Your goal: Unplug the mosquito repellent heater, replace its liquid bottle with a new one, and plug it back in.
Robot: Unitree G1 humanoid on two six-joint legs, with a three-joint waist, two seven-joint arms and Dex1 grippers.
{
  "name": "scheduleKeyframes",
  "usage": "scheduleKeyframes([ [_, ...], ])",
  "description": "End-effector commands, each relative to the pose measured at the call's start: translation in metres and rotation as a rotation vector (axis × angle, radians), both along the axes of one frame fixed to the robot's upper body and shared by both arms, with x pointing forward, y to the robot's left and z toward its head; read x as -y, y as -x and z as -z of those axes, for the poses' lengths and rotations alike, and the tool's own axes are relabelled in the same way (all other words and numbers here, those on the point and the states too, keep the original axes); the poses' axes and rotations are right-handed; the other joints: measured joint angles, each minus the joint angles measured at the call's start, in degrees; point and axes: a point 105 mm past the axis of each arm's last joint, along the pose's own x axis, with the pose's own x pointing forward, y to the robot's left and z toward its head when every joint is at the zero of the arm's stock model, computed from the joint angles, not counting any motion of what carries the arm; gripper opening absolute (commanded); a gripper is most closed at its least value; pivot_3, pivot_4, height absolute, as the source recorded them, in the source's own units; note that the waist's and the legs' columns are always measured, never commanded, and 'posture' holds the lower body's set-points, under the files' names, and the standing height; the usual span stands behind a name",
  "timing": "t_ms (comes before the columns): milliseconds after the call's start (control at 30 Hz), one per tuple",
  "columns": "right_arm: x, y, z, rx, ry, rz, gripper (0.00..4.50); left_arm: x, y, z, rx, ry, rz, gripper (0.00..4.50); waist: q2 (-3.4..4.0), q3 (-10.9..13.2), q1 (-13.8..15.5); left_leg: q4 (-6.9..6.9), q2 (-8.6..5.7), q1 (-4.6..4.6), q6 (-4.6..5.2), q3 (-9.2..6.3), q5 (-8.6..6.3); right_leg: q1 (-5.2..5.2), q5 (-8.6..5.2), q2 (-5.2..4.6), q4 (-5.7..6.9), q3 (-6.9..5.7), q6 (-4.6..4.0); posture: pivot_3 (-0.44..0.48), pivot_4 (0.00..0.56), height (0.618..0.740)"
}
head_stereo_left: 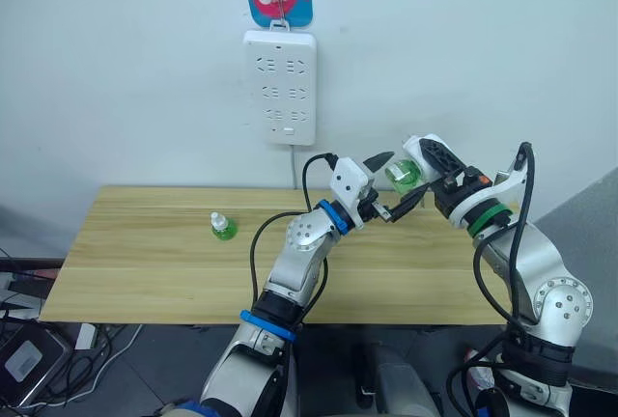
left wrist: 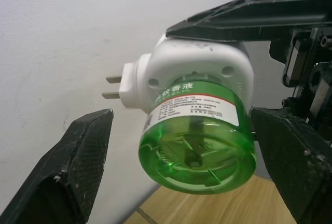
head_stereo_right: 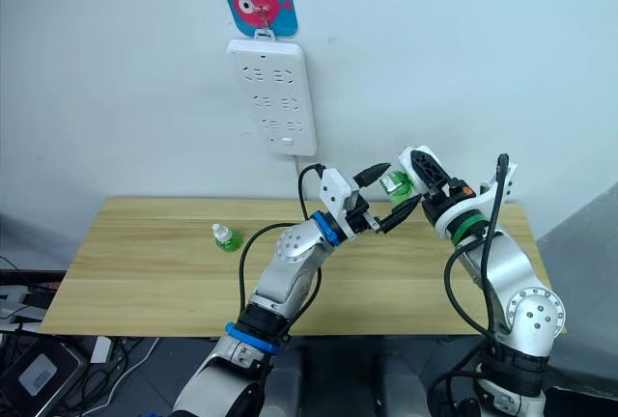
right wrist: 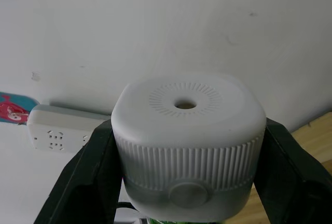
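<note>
My right gripper is shut on the mosquito repellent heater, a rounded white unit with a vent hole in its top, held in the air above the table's right part. Its plug prongs are bare. Its liquid bottle, green and translucent, is still seated in the heater's underside and points toward my left gripper. That gripper is open, with one black finger on each side of the bottle. The new one, a green bottle with a white pointed cap, stands upright on the table at the left.
A long white power strip hangs on the wall under a blue fish hook, its cord running down behind the wooden table. Boxes and cables lie on the floor at the lower left.
</note>
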Motion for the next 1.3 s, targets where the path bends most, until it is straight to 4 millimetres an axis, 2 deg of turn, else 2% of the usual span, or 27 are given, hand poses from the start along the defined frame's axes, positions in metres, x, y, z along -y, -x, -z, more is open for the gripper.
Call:
scheduleKeyframes([
  [33, -0.002, 0.008, -0.017, 0.069, -0.008, -0.007, 2.96, 0.005, 0.006, -0.014, 0.041, 0.044, 0.012, 4.47, 0.00, 0.0, 0.0, 0.01, 0.00, 0.00, 0.00, 0.00, 0.00, 0.00, 0.00, 0.00, 0.00, 0.00, 0.00, 0.231, 0.215, 0.740],
  [67, -0.001, 0.008, -0.016, 0.068, -0.008, -0.006, 2.96, 0.005, 0.006, -0.015, 0.041, 0.047, 0.012, 4.47, 0.00, 0.0, 0.0, 0.01, 0.00, 0.00, 0.00, 0.00, 0.00, 0.00, 0.00, 0.00, 0.00, 0.00, 0.00, 0.231, 0.215, 0.740],
  [167, 0.002, 0.008, -0.015, 0.063, -0.004, 0.003, 2.96, 0.004, 0.008, -0.015, 0.041, 0.051, 0.022, 3.91, 0.00, 0.0, 0.0, 0.01, 0.00, 0.00, 0.00, 0.00, 0.00, 0.00, 0.00, 0.00, 0.00, 0.00, 0.00, 0.231, 0.215, 0.740],
  [333, 0.001, 0.009, -0.016, 0.066, -0.006, 0.004, 2.96, 0.003, 0.011, -0.011, 0.040, 0.036, 0.034, 2.35, 0.01, 0.0, 0.0, 0.00, 0.00, 0.00, 0.00, -0.01, 0.00, 0.00, 0.00, 0.00, 0.00, 0.00, 0.00, 0.231, 0.215, 0.740],
  [600, -0.002, 0.011, -0.018, 0.075, -0.002, -0.011, 2.96, 0.001, 0.009, -0.010, 0.034, 0.028, 0.037, 2.31, 0.08, -0.1, 0.0, 0.02, -0.01, 0.00, 0.00, 0.00, 0.00, 0.00, 0.00, 0.00, 0.01, 0.01, 0.00, 0.232, 0.202, 0.740],
  [733, -0.009, 0.018, -0.017, 0.074, 0.048, -0.115, 4.38, 0.000, 0.021, -0.010, 0.081, -0.029, 0.146, 2.31, 0.09, -0.1, 0.0, 0.01, -0.01, 0.00, 0.00, 0.00, 0.00, 0.00, 0.00, 0.00, 0.01, 0.01, 0.00, 0.229, 0.208, 0.740],
  [767, -0.008, 0.019, -0.013, 0.061, 0.086, -0.152, 4.48, -0.001, 0.023, -0.008, 0.095, -0.052, 0.181, 2.31, 0.09, -0.1, 0.0, 0.01, -0.01, 0.00, 0.00, 0.00, 0.00, 0.00, 0.00, 0.00, 0.01, 0.00, 0.00, 0.228, 0.209, 0.740],
  [867, -0.002, 0.023, -0.004, 0.028, 0.173, -0.248, 4.48, -0.005, 0.026, -0.003, 0.119, -0.102, 0.247, 2.31, 0.10, -0.1, 0.0, 0.02, -0.01, 0.01, 0.00, 0.01, 0.00, 0.03, 0.00, 0.00, 0.01, 0.01, -0.01, 0.229, 0.214, 0.740],
  [967, 0.013, 0.027, 0.005, 0.004, 0.205, -0.339, 4.48, -0.008, 0.031, 0.007, 0.162, -0.184, 0.336, 2.31, 0.09, -0.1, 0.1, 0.05, -0.03, 0.03, 0.01, 0.00, 0.01, 0.08, 0.00, 0.00, 0.01, 0.02, -0.01, 0.224, 0.222, 0.740],
  [1100, 0.017, 0.046, 0.012, 0.010, 0.267, -0.576, 4.48, -0.006, 0.040, 0.014, 0.242, -0.272, 0.443, 2.31, 0.10, 0.0, 0.1, 0.06, -0.03, 0.04, 0.03, 0.00, 0.01, 0.10, 0.00, -0.01, 0.00, 0.03, -0.01, 0.214, 0.240, 0.740],
  [1300, 0.027, 0.069, 0.015, -0.044, 0.281, -0.805, 4.48, 0.000, 0.042, 0.016, 0.289, -0.287, 0.471, 2.31, 0.09, 0.0, 0.1, 0.05, -0.03, 0.04, 0.03, -0.02, 0.01, 0.10, 0.00, -0.01, -0.02, 0.02, -0.01, 0.213, 0.252, 0.740],
])
